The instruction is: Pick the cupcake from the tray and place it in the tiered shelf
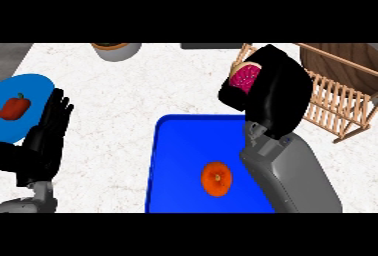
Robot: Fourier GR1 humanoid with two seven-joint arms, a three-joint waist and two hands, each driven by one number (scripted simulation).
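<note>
We saw a pale speckled counter bearing a blue tray; our right hand curled round the cupcake beside the wooden shelf. Our left hand rested open.

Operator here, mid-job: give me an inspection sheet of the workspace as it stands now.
Surface: pale speckled counter.
Job's things: cupcake with pink top, held in the right hand beside the wooden tiered shelf; blue tray below.
Clutter: orange fruit on the tray; red pepper on a blue plate; grey bowl at the far edge.
Hands: right curled round the cupcake; left hand open, resting at the view's left.
Cables: nothing seen.
Surroundings: nothing seen.
</note>
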